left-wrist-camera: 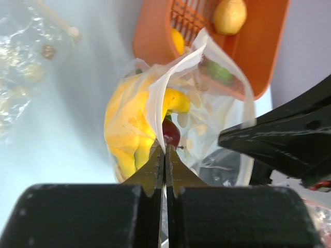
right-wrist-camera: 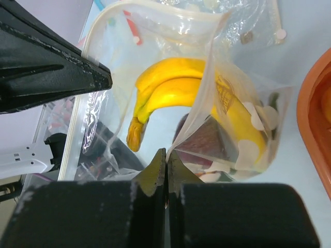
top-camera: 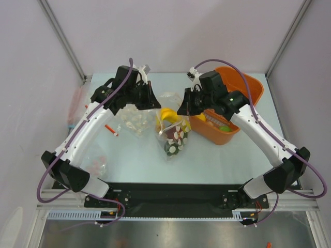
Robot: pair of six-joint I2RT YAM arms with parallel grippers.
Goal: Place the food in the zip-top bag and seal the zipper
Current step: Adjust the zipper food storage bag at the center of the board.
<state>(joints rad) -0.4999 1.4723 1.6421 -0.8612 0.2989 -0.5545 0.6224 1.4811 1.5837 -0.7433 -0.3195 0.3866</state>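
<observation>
The left hand (left-wrist-camera: 164,155) was clamped shut on one edge of the zip-top bag (top-camera: 173,138) at its mouth, and the right hand (right-wrist-camera: 166,157) was pinched together on the opposite edge. The bag hung between them with its mouth spread. It held a yellow banana (right-wrist-camera: 170,82) and a dark red apple (right-wrist-camera: 204,142), just beside the orange basket (top-camera: 245,90).
</observation>
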